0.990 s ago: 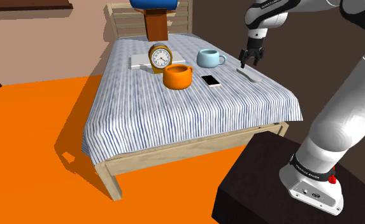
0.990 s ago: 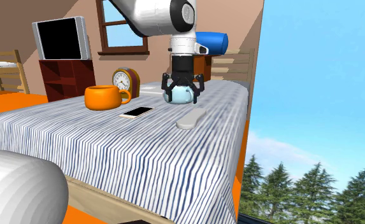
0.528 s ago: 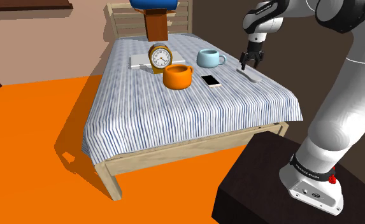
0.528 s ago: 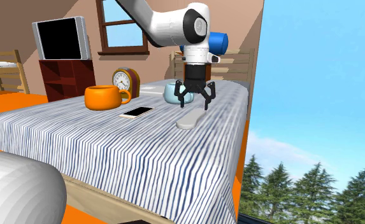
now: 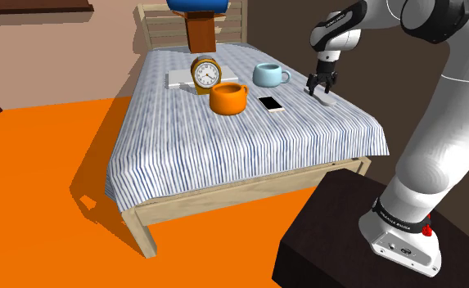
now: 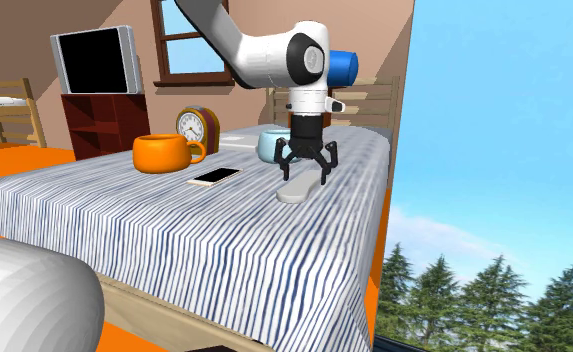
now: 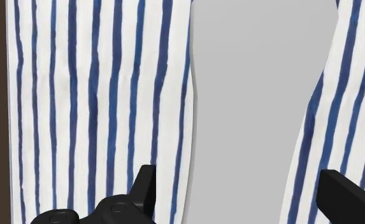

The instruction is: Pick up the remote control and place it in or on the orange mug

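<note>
A plain grey remote control (image 5: 326, 101) (image 6: 300, 187) (image 7: 257, 108) lies flat on the blue-striped bedspread (image 5: 216, 131) near the bed's edge. My black gripper (image 5: 320, 88) (image 6: 304, 174) (image 7: 244, 197) hangs open just above it, pointing straight down. One finger stands on each side of the remote's width, neither touching it. The orange mug (image 5: 228, 98) (image 6: 163, 153) stands upright toward the shoulder view's left of the remote, past a white phone (image 5: 271, 104) (image 6: 215, 176).
A light blue mug (image 5: 269, 75) (image 6: 274, 146) and a wooden clock (image 5: 205, 74) (image 6: 195, 127) stand behind the orange mug. A flat white thing (image 5: 181, 78) lies by the clock. The bed's edge (image 5: 363, 123) runs close beside the remote. Orange floor (image 5: 44, 180) surrounds the bed.
The gripper has come down over the remote and shifted a little along it, staying open. Nothing on the bed has moved.
</note>
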